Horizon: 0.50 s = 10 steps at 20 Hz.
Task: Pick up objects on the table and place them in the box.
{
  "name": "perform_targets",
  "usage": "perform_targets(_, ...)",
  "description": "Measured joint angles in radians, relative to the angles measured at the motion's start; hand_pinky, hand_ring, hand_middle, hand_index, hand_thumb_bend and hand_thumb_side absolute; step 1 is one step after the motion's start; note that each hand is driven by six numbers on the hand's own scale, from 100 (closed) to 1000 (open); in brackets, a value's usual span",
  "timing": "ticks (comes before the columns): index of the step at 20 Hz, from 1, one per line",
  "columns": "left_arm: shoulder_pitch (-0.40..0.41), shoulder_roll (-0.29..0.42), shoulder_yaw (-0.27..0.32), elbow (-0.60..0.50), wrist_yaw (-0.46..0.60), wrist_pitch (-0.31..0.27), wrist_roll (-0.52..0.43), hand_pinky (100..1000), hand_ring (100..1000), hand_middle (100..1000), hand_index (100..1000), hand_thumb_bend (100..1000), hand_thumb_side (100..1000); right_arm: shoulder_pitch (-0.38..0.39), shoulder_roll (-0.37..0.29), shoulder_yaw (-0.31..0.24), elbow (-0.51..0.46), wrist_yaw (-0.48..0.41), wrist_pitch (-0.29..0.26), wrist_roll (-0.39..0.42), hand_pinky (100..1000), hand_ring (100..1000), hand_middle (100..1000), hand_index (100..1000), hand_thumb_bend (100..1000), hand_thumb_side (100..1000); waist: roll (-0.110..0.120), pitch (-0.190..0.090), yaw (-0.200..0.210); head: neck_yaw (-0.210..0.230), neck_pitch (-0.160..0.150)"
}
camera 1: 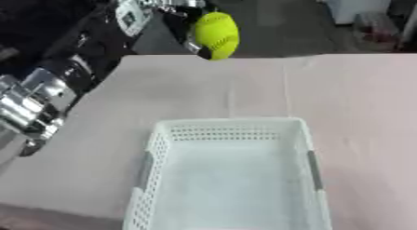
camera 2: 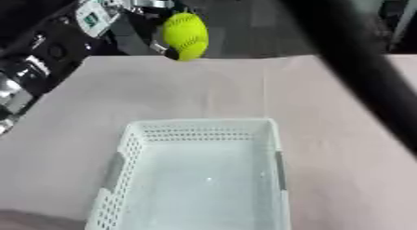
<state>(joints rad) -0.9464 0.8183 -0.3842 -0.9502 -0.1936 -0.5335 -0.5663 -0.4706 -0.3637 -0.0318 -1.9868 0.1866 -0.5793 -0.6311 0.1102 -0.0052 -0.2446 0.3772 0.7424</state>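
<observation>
Left hand (camera 1: 181,24) grasping yellow ball (camera 1: 216,36), white basket (camera 1: 160,145) below, dark bar (camera 2: 358,71) at right.

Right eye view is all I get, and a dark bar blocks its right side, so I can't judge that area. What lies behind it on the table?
Observer: The left eye view has no dark bar. On that side it shows only the pink cloth, with a faint fold line.
Operator: The yellow ball sits in the left hand. Is anything past the table's far right corner?
Observer: Yes. A white box-like thing stands on the floor there, with a reddish thing beside it.
</observation>
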Motion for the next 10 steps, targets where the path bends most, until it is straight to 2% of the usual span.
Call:
perform_targets(5,0.077,0.073,-0.075,-0.183,0.083,-0.015,0.015,100,100,201,464,100,580,0.0,-0.005,0.0,0.0,0.0,0.0,0.0,312,448,473,587,100,964,0.003,0.0,-0.003,0.0,-0.002)
perform_targets(10,0.149,0.13,-0.141,-0.37,0.123,0.002,-0.002,100,100,201,471,100,583,0.0,-0.008,0.001,0.0,0.0,0.0,0.0,310,448,473,587,100,963,0.004,0.0,-0.007,0.002,-0.015)
